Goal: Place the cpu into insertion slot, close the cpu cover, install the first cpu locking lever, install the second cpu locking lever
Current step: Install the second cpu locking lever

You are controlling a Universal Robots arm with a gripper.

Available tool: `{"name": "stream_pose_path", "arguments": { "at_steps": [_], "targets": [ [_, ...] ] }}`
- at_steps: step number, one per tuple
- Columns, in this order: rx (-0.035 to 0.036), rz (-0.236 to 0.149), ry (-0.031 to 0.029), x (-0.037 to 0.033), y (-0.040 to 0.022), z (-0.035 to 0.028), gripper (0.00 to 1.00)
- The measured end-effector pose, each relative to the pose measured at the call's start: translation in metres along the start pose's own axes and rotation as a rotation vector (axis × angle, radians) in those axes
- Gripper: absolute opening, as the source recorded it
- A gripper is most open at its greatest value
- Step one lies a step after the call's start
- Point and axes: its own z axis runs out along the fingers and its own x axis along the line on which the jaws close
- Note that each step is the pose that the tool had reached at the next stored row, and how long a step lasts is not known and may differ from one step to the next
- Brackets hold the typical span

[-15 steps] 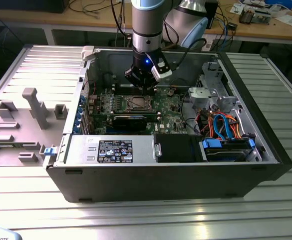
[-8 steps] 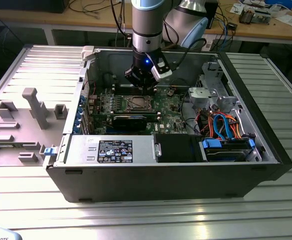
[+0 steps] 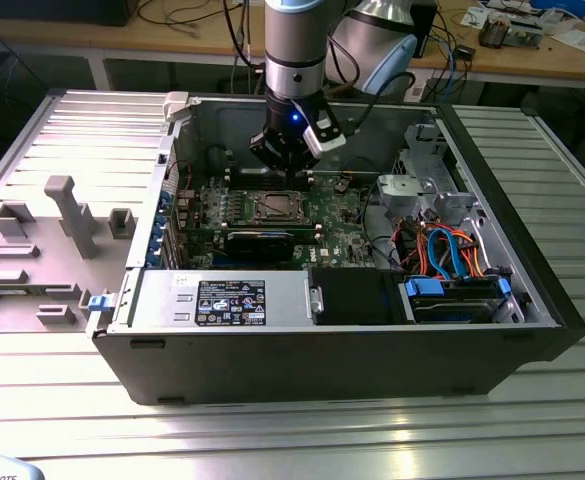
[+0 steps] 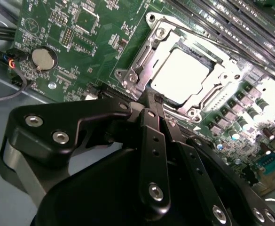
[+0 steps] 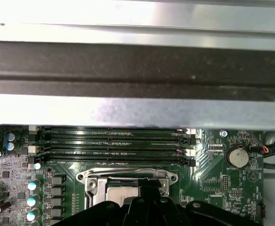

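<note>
Exterior view: your gripper hangs just above the socket, centre frame, inside the open computer case.

Second wrist view: fingers pressed together, holding nothing. Chip sits in the socket, upper right, cover down.

First wrist view: chip at bottom centre, below the memory slots.

open computer case on slatted metal table, gripper hanging just above insertion slot on green board

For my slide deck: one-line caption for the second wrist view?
Gripper with fingers together at the edge of the cpu cover, the cpu seated beneath.
</note>
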Motion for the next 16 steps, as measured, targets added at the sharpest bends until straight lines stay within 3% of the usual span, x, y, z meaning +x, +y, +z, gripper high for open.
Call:
{"name": "stream_pose_path", "arguments": {
  "at_steps": [2, 4, 16],
  "targets": [
    [0.0025, 0.0, 0.0001, -0.0002, 0.0003, -0.0067, 0.11],
    [0.0061, 0.0, 0.0002, -0.0004, 0.0004, -0.0092, 0.11],
    [0.0204, 0.0, 0.0004, -0.0001, -0.0074, -0.009, 0.11]
  ]
}}
